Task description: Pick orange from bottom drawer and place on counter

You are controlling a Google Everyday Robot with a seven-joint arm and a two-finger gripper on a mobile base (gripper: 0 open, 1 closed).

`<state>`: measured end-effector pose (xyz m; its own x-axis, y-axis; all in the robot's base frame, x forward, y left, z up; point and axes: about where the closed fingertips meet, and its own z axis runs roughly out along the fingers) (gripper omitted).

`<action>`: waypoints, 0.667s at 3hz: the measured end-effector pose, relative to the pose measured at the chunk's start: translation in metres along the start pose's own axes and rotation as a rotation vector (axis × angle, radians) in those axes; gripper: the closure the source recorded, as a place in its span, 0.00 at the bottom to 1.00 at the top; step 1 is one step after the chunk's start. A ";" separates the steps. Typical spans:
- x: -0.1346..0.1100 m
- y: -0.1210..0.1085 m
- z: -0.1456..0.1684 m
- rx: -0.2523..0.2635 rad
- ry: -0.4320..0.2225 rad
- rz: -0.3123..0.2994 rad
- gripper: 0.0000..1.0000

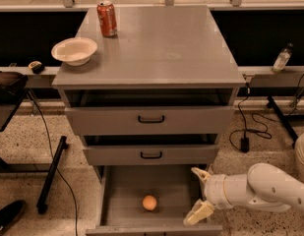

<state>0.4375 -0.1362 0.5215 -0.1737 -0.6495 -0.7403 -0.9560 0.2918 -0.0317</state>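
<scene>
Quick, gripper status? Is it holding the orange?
Gripper: open, holding nothing, at the right side of the bottom drawer; the orange lies apart on the drawer floor.

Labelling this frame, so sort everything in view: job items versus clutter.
Job: orange; bottom drawer, open, with the orange on its floor; counter; gripper, jaws open, at the drawer's right side.
Clutter: can and bowl on the counter; bottle on the right ledge.
</scene>
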 end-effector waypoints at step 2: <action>0.022 -0.003 0.044 -0.042 -0.017 0.091 0.00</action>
<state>0.4473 -0.1202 0.4760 -0.2570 -0.6095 -0.7500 -0.9453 0.3197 0.0641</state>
